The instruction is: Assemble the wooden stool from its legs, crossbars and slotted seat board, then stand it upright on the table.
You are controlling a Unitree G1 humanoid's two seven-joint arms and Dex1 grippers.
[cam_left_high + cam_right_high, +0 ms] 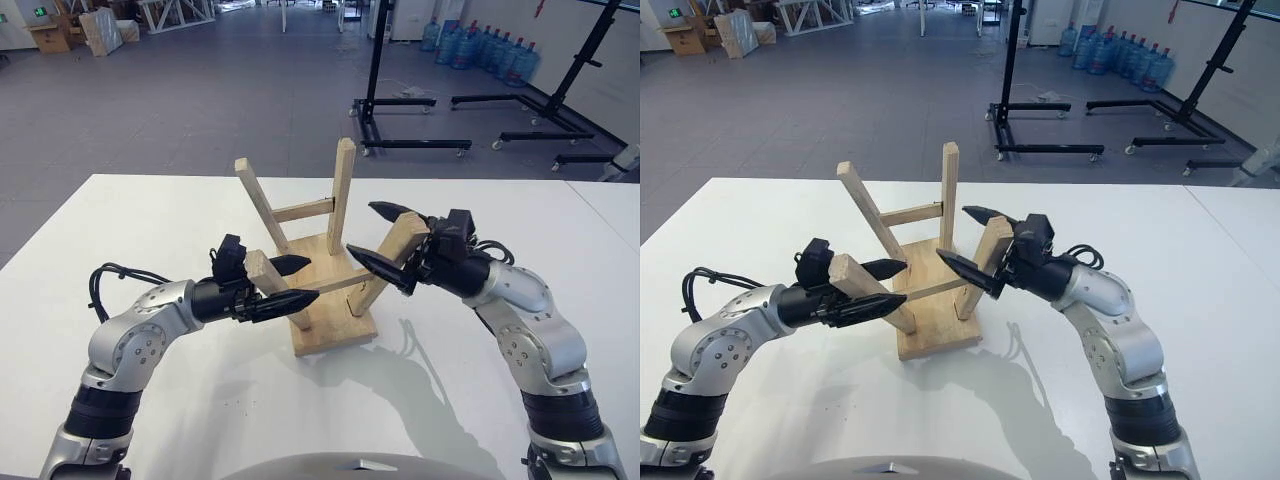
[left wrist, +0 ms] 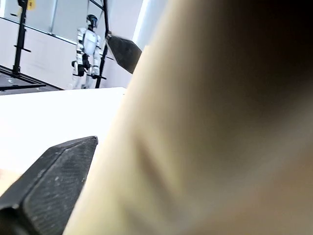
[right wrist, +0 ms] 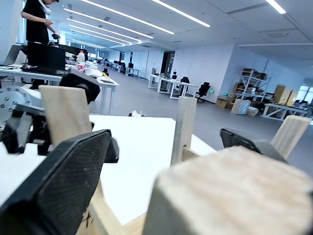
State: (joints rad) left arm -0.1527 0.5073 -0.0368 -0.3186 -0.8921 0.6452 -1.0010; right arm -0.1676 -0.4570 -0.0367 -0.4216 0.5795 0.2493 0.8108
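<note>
The stool (image 1: 335,322) sits upside down on the bench (image 1: 150,220), 4 legs up. The left end effector (image 1: 313,278) is clamped on the near-left leg (image 1: 262,268). The right end effector (image 1: 360,227) is spread wide around the near-right leg (image 1: 400,240).

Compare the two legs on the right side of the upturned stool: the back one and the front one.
Pose: the back right leg stands almost straight up, while the front right leg leans outward to the right.
Contact: the back right leg stands untouched, while the front right leg sits inside the open right tool.
Shared: both are pale wood and rise from the seat board, which lies flat on the table.
</note>
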